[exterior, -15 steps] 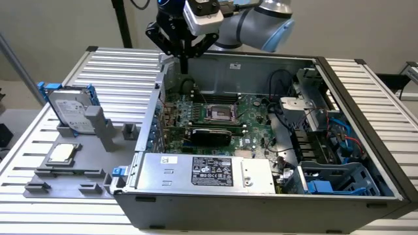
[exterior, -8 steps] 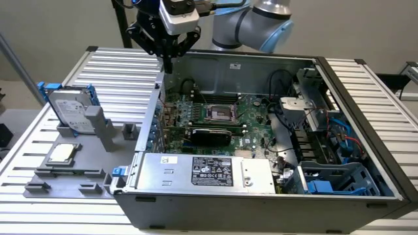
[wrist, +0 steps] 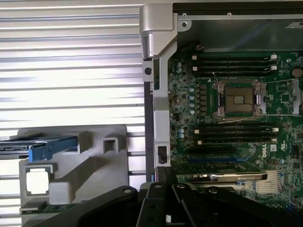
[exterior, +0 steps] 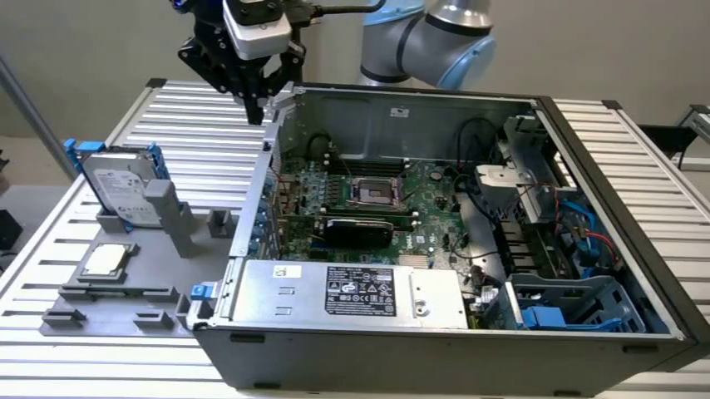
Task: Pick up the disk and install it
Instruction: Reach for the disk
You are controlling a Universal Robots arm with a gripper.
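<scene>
Sitting on the slatted table (exterior: pixel 189 116), the PC case (exterior: pixel 444 357) is open. Inside are the motherboard (exterior: pixel 433 208) with a bare CPU socket (exterior: pixel 372 193), a silver power supply (exterior: pixel 355 291) with a black label along the near wall, and a blue drive cage (exterior: pixel 566 303) in the near corner at the exterior view's right, with cables (exterior: pixel 594 241) above it. The grey fixture (exterior: pixel 166 216) beside the case, at the exterior view's left, holds the disk (exterior: pixel 116 187) — standing on edge, leaning back slightly, blue rails around it, white label facing out. A small square chip (exterior: pixel 106 259) lies flat in a lower pocket of the same fixture. The arm (exterior: pixel 444 37) comes in from behind the case. The gripper (exterior: pixel 258 106) points down over the case's far corner on the exterior view's left, well apart from the disk — fingers look closed together, nothing between them. Wrist view: the disk (wrist: pixel 47 149) is edge-on in the fixture (wrist: pixel 80 161), the chip (wrist: pixel 37 182) is near it, and the case wall (wrist: pixel 161 118) runs between fixture and motherboard (wrist: pixel 189 94).
</scene>
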